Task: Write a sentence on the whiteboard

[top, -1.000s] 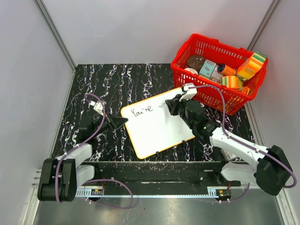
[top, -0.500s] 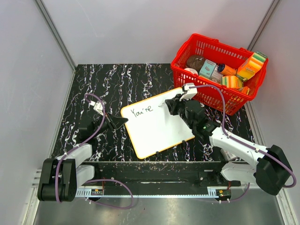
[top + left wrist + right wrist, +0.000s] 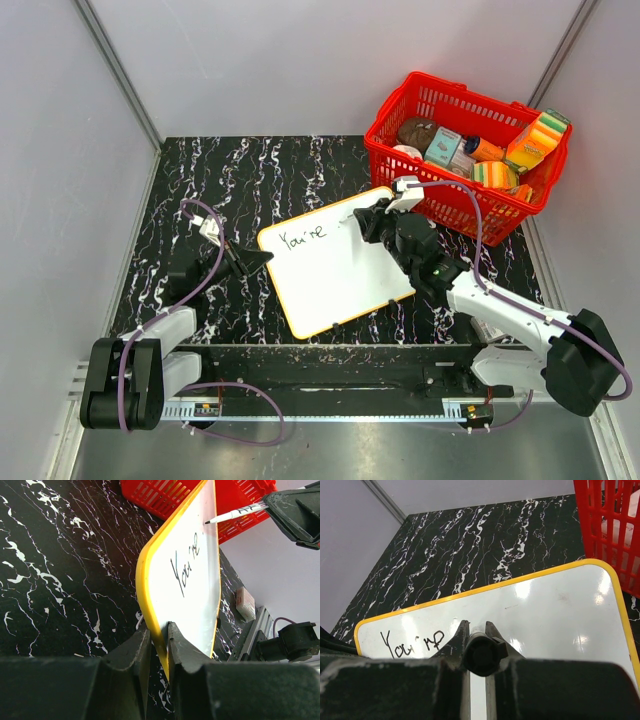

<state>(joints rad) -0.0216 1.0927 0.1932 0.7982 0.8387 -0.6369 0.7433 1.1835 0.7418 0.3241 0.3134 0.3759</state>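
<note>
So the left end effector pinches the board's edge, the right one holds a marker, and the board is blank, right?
Not blank: the whiteboard reads "You're", as the left wrist view shows. The left end effector does pinch its edge, and the right end effector holds the marker.

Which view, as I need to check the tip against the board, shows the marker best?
The left wrist view: the marker lies side-on, tip by the whiteboard; contact cannot be told. The right wrist view shows only its back end, clamped in the right gripper. The top view hides nearly all of it.
</note>
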